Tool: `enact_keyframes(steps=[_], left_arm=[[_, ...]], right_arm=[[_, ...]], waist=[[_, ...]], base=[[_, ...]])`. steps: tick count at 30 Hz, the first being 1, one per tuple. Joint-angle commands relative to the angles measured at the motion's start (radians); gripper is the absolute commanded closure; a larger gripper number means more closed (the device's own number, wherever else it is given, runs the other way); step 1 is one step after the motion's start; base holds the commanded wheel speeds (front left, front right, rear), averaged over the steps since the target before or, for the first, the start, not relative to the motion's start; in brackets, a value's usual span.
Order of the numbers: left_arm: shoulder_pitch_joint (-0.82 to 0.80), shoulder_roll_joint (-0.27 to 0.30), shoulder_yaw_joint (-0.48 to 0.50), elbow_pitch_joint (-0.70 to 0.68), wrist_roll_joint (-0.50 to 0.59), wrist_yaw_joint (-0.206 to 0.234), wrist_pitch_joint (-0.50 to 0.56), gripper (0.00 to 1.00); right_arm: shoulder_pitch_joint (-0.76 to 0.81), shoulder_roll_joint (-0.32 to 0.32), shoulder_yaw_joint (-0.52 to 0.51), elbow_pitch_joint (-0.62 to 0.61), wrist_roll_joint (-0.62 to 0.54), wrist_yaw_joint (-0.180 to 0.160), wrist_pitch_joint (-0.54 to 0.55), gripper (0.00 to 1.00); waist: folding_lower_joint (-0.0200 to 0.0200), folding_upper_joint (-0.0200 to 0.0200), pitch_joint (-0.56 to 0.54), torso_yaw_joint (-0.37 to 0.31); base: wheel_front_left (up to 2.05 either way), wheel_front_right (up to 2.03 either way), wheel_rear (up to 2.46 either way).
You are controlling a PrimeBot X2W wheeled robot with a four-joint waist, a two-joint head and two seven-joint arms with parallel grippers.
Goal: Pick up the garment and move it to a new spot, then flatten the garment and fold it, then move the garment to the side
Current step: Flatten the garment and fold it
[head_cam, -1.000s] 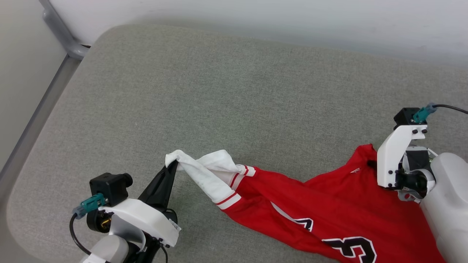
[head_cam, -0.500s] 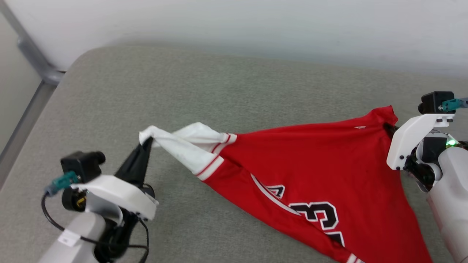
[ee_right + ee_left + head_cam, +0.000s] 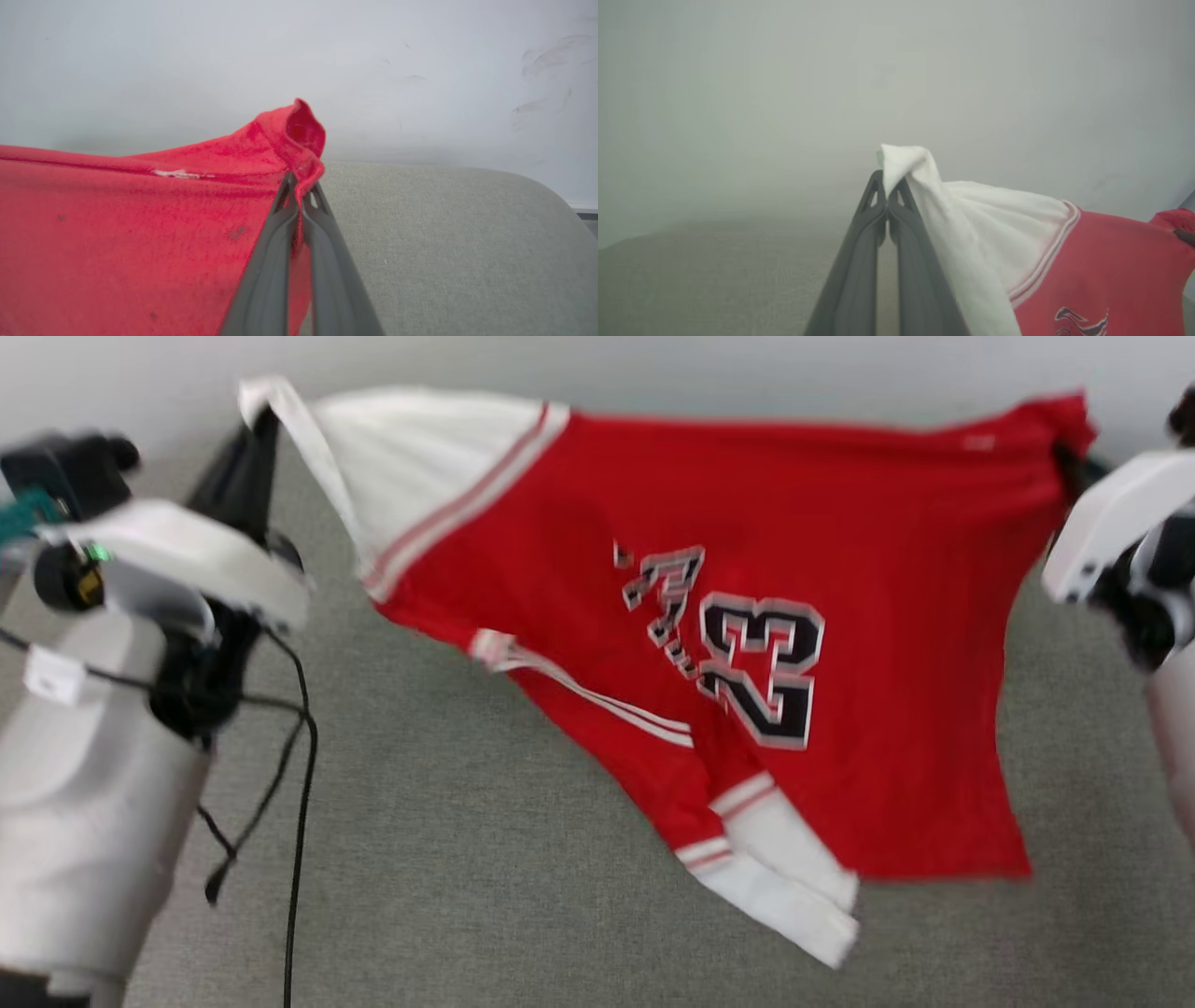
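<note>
Left arm (image 3: 84, 803), right arm (image 3: 1178, 728) held high, wide apart — both jaws clamped shut

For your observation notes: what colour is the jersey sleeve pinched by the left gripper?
White sleeve, red-striped trim; best in left wrist view.

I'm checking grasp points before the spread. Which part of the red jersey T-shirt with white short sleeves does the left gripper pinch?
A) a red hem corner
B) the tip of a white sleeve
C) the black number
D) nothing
B: in the left wrist view the left gripper is shut on the white sleeve tip of the red jersey T-shirt.
</note>
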Motion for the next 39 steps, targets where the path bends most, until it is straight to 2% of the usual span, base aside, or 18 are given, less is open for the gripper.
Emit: enact_keyframes(steps=[1, 7, 15, 21, 29, 39], left_arm=[[-0.102, 0.009, 0.024, 0.055, 0.009, -0.012, -0.015, 1.0], [-0.328, 0.039, 0.047, 0.146, 0.041, -0.038, -0.027, 1.0], [-0.649, 0.116, 0.053, 0.251, 0.09, -0.073, -0.019, 1.0], [-0.802, 0.143, 0.039, 0.308, 0.105, -0.089, -0.012, 1.0], [-0.851, 0.14, 0.027, 0.388, 0.07, -0.101, -0.044, 1.0], [-0.726, 0.112, -0.064, 0.37, -0.073, -0.103, -0.032, 1.0]], right_arm=[[-0.068, -0.021, -0.039, -0.012, -0.039, -0.002, -0.017, 1.0], [-0.226, -0.033, -0.131, -0.066, -0.132, -0.004, -0.027, 1.0], [-0.459, -0.003, -0.253, -0.195, -0.278, -0.007, 0.02, 1.0], [-0.575, 0.036, -0.306, -0.266, -0.35, -0.007, 0.067, 1.0], [-0.613, 0.086, -0.334, -0.285, -0.384, -0.007, 0.085, 1.0], [-0.514, 0.107, -0.312, -0.216, -0.341, -0.006, 0.074, 1.0]], waist=[[-0.0001, 0.0, 0.055, -0.013], [-0.0001, 0.0, 0.146, -0.022], [-0.0001, 0.0, 0.298, -0.045], [-0.0001, 0.0, 0.403, -0.055], [-0.0001, 0.0, 0.501, -0.054], [-0.0001, 0.0, 0.509, -0.033]], base=[[0.0, 0.0, 0.0], [0.0, 0.0, 0.0], [0.0, 0.0, 0.0], [0.0, 0.0, 0.0], [0.0, 0.0, 0.0], [0.0, 0.0, 0.0]])
